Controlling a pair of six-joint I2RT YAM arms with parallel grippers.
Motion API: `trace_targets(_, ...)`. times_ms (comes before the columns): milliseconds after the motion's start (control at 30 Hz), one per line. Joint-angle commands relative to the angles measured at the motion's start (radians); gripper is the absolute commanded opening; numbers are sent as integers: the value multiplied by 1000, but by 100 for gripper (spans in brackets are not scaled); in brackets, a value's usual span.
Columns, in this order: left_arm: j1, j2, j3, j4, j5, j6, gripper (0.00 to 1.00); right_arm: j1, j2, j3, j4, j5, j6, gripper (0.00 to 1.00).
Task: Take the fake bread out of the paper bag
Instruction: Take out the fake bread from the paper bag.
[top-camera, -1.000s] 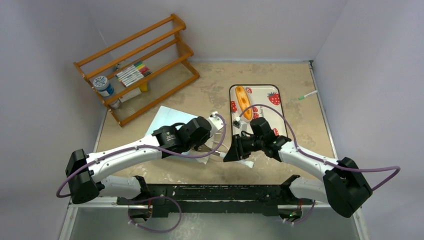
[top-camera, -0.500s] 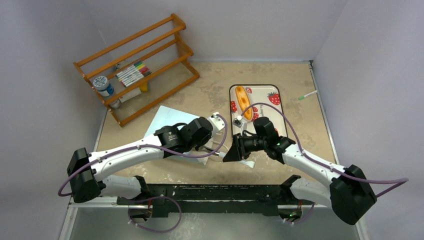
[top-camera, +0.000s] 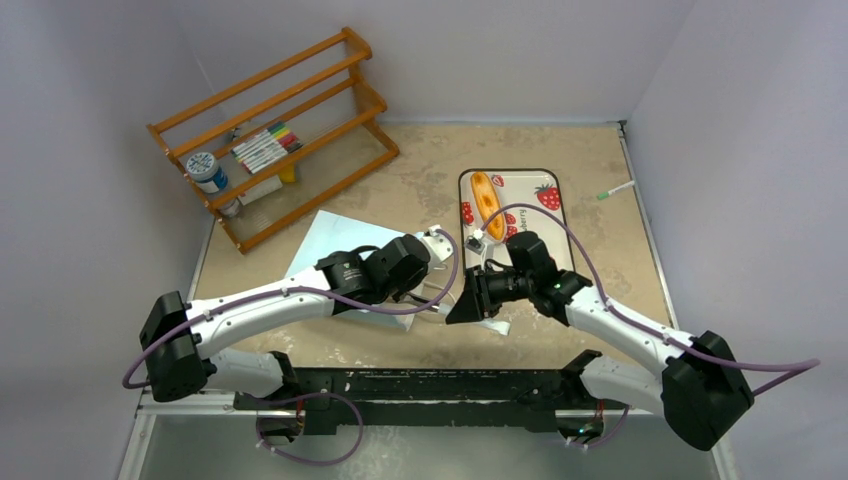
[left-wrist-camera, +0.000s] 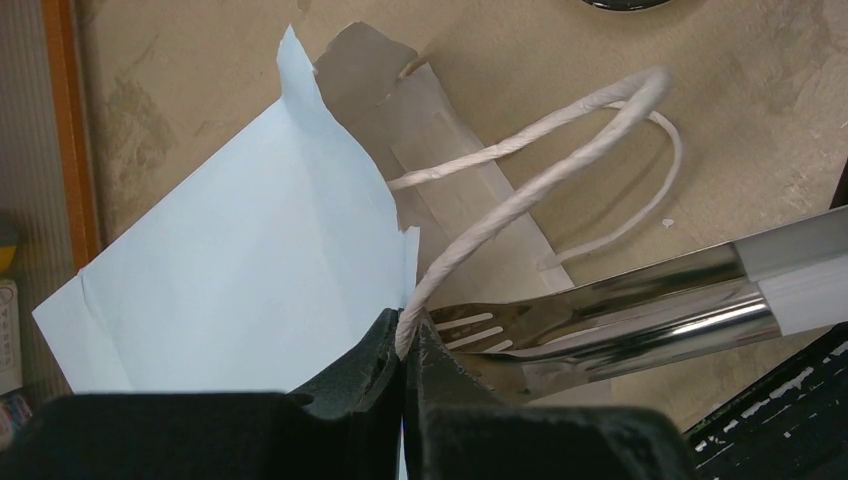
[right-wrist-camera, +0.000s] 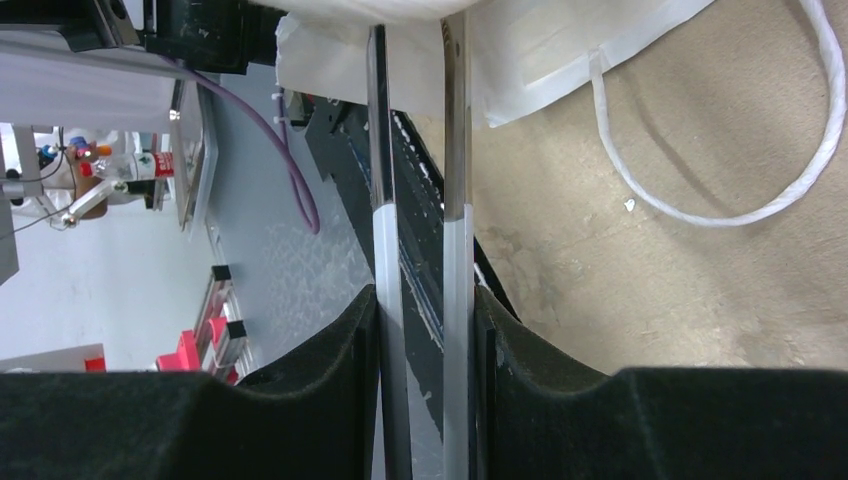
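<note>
The light blue paper bag lies flat on the table and also shows in the left wrist view. My left gripper is shut on one white string handle at the bag's mouth; in the top view it is at the bag's right end. My right gripper is shut on metal tongs, whose slotted tips reach to the bag's opening. A long golden loaf lies on the strawberry-print tray. Any bread inside the bag is hidden.
A wooden rack with markers and a jar stands at the back left. A green-tipped pen lies at the right wall. The black rail of the arm bases runs along the near edge.
The left gripper has shifted slightly with the handle in it, and the right arm's elbow has moved outward. The tongs stay at the bag's mouth.
</note>
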Motion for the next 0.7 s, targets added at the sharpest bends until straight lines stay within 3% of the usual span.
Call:
trace_targets(0,-1,6,20,26,-18,4,0,7,-39,63,23,-95,-21,34)
trace_targets(433,-1,-17,21,67,-25,-52,0,20,-34,41,109,-176,32,34)
trace_targets(667,-1,-30,26,82,-19,-80,0,40,26,50,138,-137,28,34)
